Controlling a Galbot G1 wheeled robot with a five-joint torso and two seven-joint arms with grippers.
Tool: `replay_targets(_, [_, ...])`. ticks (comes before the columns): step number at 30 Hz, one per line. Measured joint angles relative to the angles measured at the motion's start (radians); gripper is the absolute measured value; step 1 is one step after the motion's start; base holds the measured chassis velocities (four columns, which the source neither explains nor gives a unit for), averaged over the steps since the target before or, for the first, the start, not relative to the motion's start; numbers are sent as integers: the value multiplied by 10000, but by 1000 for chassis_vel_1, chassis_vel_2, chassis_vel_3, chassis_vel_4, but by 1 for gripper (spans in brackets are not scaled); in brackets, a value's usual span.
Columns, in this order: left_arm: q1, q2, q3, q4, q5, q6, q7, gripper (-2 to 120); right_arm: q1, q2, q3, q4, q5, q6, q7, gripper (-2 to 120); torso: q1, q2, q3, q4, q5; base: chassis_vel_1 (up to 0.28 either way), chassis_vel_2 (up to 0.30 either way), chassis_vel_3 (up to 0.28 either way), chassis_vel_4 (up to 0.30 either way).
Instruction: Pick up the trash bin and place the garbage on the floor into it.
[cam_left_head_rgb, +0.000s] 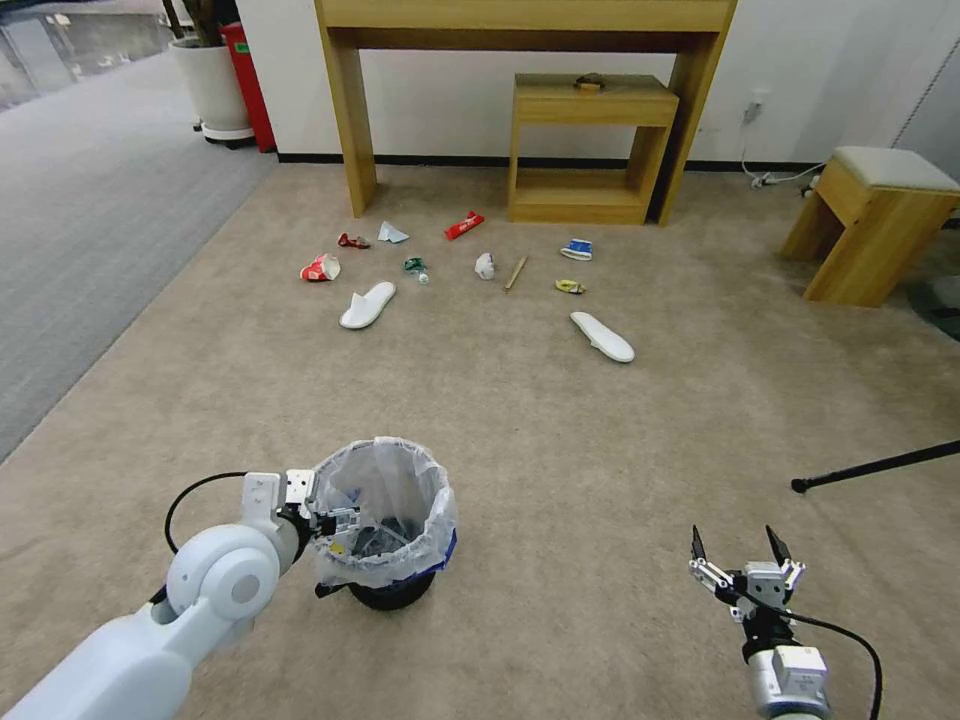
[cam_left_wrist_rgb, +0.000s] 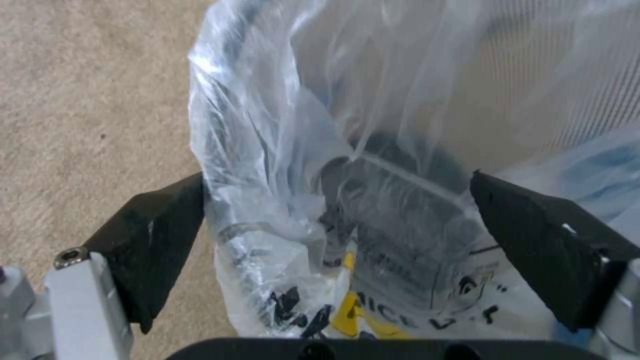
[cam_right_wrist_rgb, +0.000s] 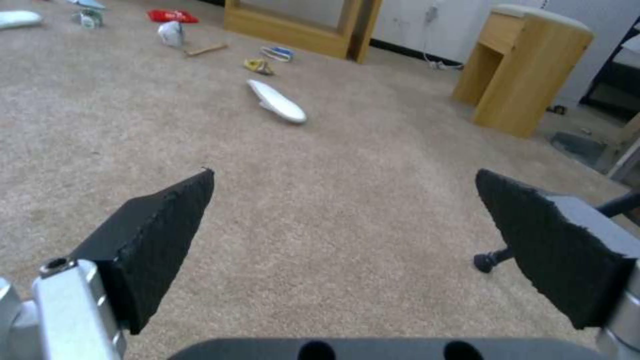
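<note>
The trash bin (cam_left_head_rgb: 385, 520) stands on the beige floor (cam_left_head_rgb: 560, 440) close in front of me, black with a crinkled white bag. My left gripper (cam_left_head_rgb: 335, 522) is open at its near-left rim. In the left wrist view the left gripper (cam_left_wrist_rgb: 337, 176) straddles the bagged bin wall (cam_left_wrist_rgb: 373, 150), one finger outside over the carpet, one inside. The garbage lies farther off: two white slippers (cam_left_head_rgb: 367, 304) (cam_left_head_rgb: 602, 336), a crushed cup (cam_left_head_rgb: 320, 268), a red wrapper (cam_left_head_rgb: 463, 225), a bottle (cam_left_head_rgb: 415, 267), a paper wad (cam_left_head_rgb: 485, 265), a stick (cam_left_head_rgb: 516, 272), a carton (cam_left_head_rgb: 577, 249). My right gripper (cam_left_head_rgb: 735, 540) (cam_right_wrist_rgb: 345, 172) hangs open and holds nothing, at the lower right.
A wooden desk (cam_left_head_rgb: 350, 120) with a low shelf unit (cam_left_head_rgb: 590, 150) stands against the far wall behind the litter. A padded stool (cam_left_head_rgb: 870, 225) is at the right, a black tripod leg (cam_left_head_rgb: 870, 467) lies on the carpet near my right arm. Grey carpet (cam_left_head_rgb: 90, 230) borders the left.
</note>
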Motion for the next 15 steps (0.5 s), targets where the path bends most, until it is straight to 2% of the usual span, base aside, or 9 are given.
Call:
replay_targets(6, [-1058,420,1050,312,-763,-4,-336,98,-37,-70,-51,-156,-16,71,2,100,0,0,0,-1,1,0,0,0,0])
replay_targets(15, [-2085,532,1737,848,-1094,-11,-339,97,57,-92,-255,-405,-51,110,2,100,0,0,1,-2,1,0,0,0,0])
